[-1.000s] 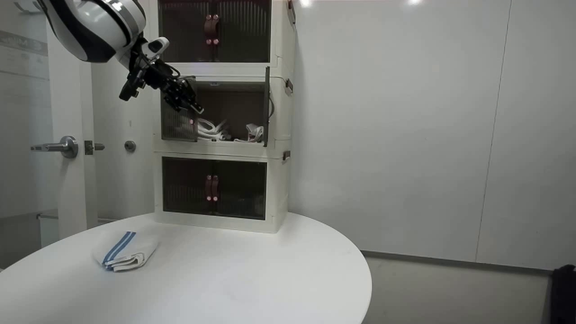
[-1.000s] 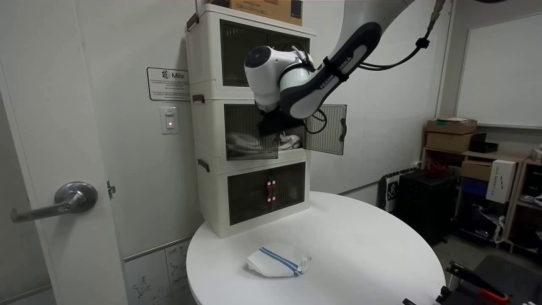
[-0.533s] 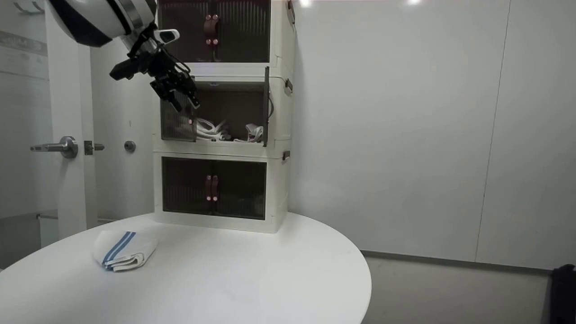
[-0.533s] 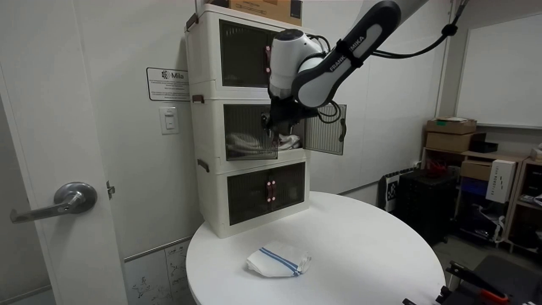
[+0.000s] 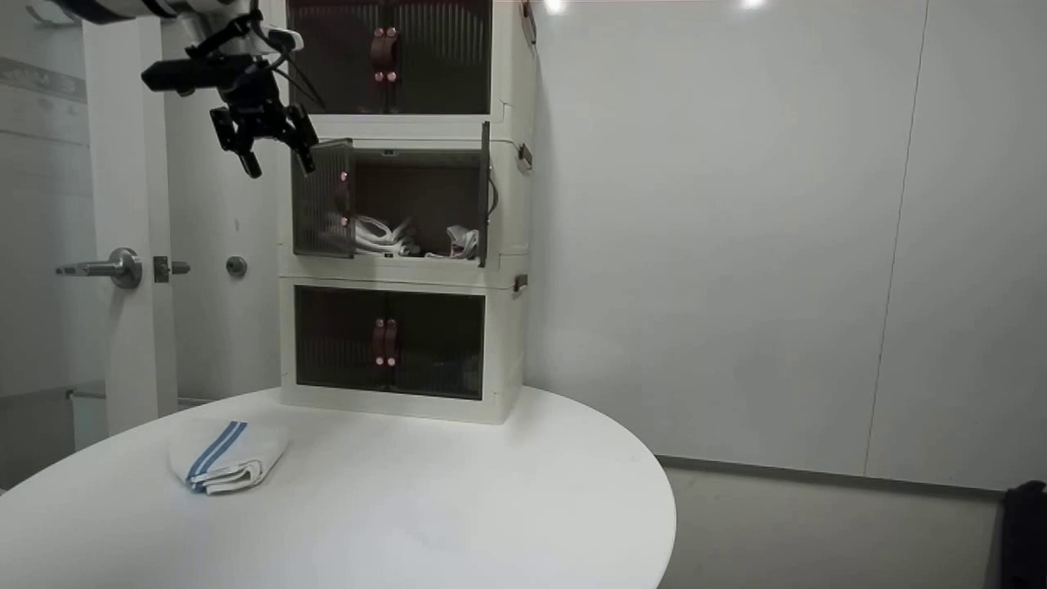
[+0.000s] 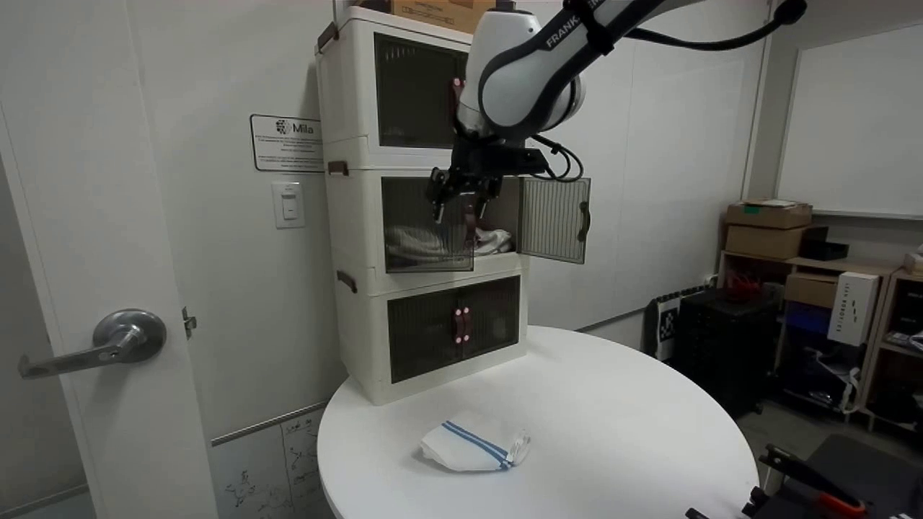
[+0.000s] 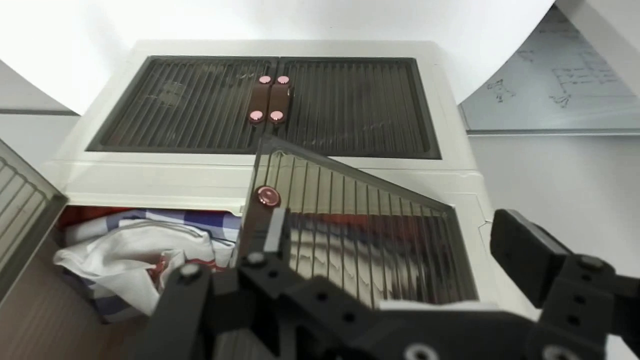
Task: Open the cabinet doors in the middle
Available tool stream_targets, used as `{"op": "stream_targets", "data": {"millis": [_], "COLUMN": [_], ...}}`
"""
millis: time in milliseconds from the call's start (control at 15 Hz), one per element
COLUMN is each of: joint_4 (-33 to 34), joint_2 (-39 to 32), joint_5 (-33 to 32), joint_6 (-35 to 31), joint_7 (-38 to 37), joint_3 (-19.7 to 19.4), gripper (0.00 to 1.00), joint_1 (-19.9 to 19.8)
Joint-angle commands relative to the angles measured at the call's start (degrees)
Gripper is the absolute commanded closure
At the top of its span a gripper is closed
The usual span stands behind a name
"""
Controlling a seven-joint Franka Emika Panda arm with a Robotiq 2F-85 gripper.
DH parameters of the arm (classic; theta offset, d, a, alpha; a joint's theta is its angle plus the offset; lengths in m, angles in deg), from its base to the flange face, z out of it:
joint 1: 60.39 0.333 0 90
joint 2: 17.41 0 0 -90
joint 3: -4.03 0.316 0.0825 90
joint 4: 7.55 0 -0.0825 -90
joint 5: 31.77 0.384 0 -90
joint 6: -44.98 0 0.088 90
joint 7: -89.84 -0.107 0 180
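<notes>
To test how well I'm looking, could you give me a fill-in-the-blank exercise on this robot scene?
1. On the cabinet stack, doors stand open only at the ____ level.
2. The gripper is open and holds ____.
3. The folded cloth on the table is striped white and ____.

Missing words: middle; nothing; blue.

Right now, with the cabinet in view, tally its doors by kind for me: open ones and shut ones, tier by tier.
Middle doors, open: 2
Top doors, shut: 2
Bottom doors, shut: 2
Total: 6
</notes>
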Motion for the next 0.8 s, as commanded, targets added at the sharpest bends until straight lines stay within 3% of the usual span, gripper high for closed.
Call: {"op": "stream_targets", "data": {"millis": [0, 333, 733], "joint_4": [3.5, 11.4, 17.2], "joint_2": [4.4, 6.0, 1.8], "joint_5": [6.1, 0.9, 4.3], "joint_6": [10.1, 21.6, 22.0], "joint_7": [13.0, 19.4, 33.2], "joint_3": [-6.8, -12.3, -14.3], "gripper": [0.0, 0.0, 0.0], "joint_1": [4.8, 7.6, 9.2]}}
